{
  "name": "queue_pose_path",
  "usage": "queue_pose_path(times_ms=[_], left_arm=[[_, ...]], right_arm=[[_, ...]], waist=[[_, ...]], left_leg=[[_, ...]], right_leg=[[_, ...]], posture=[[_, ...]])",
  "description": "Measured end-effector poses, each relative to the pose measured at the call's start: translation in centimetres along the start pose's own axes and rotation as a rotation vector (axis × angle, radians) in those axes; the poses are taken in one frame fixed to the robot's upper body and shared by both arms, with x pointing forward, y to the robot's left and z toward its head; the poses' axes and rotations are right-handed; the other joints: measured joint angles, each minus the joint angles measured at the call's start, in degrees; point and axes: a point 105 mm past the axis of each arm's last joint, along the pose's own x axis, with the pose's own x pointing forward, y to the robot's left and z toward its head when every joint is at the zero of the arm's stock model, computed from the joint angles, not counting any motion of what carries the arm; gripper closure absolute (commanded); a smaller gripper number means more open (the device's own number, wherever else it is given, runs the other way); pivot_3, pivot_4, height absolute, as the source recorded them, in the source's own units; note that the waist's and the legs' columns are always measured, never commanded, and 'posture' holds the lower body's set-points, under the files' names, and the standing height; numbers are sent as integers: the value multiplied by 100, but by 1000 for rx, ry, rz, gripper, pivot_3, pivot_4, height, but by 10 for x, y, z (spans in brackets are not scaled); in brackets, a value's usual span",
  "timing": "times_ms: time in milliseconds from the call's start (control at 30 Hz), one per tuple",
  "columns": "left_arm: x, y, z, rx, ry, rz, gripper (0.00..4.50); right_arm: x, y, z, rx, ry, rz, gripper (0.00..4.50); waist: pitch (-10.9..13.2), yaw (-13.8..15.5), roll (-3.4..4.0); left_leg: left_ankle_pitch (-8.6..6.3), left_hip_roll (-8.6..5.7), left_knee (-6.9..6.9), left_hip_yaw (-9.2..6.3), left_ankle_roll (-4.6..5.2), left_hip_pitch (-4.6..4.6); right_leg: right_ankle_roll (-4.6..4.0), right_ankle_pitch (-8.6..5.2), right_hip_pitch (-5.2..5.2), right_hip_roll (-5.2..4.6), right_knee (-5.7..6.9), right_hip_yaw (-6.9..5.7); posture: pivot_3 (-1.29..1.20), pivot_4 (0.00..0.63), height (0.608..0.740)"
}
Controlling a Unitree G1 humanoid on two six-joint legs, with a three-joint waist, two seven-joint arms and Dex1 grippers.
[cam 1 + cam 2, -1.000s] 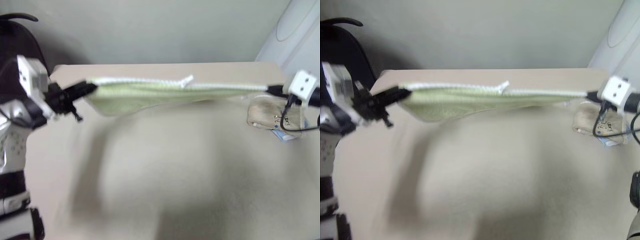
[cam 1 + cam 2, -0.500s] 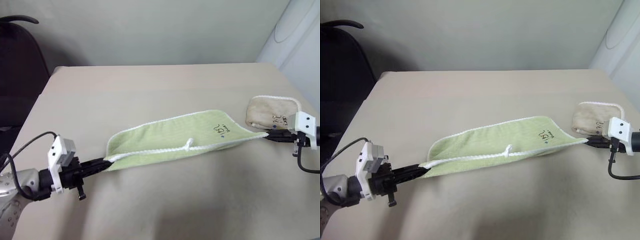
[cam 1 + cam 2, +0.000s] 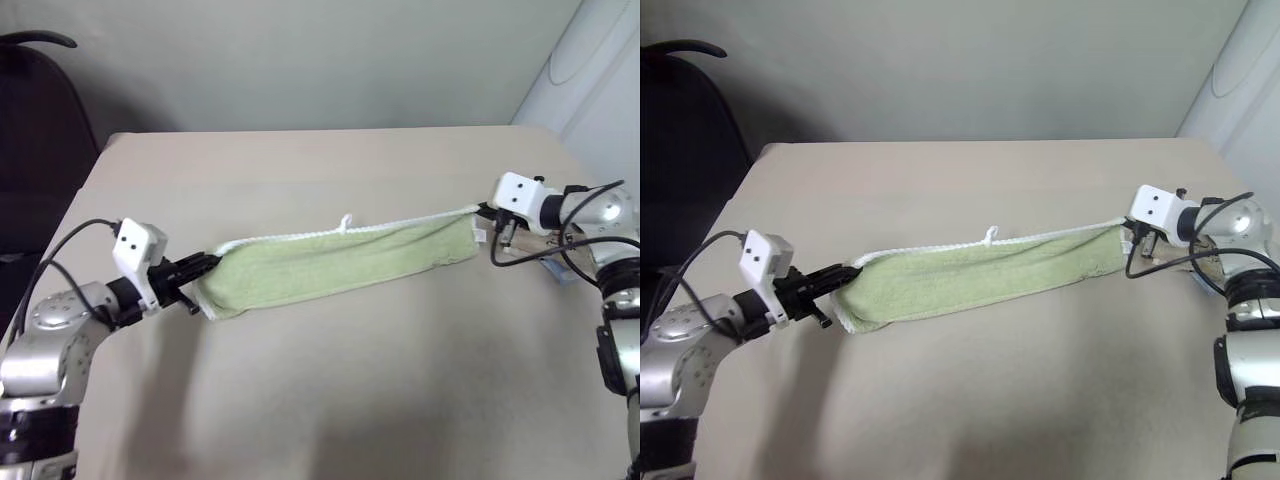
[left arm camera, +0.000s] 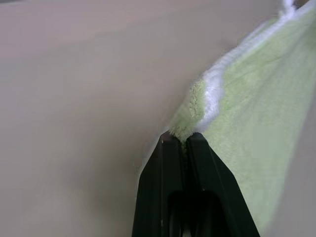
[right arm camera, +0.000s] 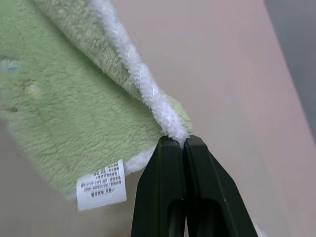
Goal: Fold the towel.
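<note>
Tabletop (image 3: 330, 400): towel (image 3: 340, 262) now doubled lengthwise, both claws still clamped.

towel (image 3: 335, 260) flipped over since half second ago: handwritten side gone, white edging and loop now along far edge. left gripper (image 3: 207, 266) moved up-table, right gripper (image 3: 484, 212) moved inward.

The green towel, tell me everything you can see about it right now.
The green towel is light green terry cloth edged in white stitching, with a small white loop on its far edge and a white tag near one end. It lies stretched as a long band across the table, pinched at its ends by the left gripper and right gripper.
</note>
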Motion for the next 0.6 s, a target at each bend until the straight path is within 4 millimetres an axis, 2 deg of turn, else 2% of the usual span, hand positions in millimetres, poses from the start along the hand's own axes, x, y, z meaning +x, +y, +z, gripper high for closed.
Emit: queue_pose_path(times_ms=[133, 233, 400, 567, 600], left_arm=[[11, 5, -18, 33, 77, 0, 4473], [15, 5, -32, 47, 129, -19, 3752], [14, 7, -41, 44, 158, -20, 1962], [13, 14, -38, 85, 153, 34, 74], [12, 17, -37, 91, 141, 59, 60]], right_arm=[[14, 4, -5, -17, 61, -15, 4500], [21, 8, -8, -26, 89, -22, 3814], [23, 9, -16, -38, 123, -50, 2107], [16, -1, -18, -131, 139, -132, 321], [11, -6, -19, -144, 137, -160, 21]], waist=[[0, -4, 0], [0, -6, 0], [0, -6, 0], [0, -5, 0], [0, -5, 0]], left_leg=[[3, 0, -6, 0, -4, -6], [3, 0, -9, 1, -4, -12], [14, 0, -12, 1, -22, -25], [13, 0, -15, 1, -18, -25], [12, 0, -17, 2, -17, -26]], right_leg=[[-3, 1, -9, -4, 0, 0], [-5, 3, -18, -6, 0, -1], [-8, 5, -31, -7, 1, -1], [-8, 5, -31, -10, 0, -3], [-8, 5, -31, -10, -1, -3]], posture=[[0, 150, 740], [0, 150, 740], [0, 150, 740], [0, 150, 740], [0, 150, 740]])
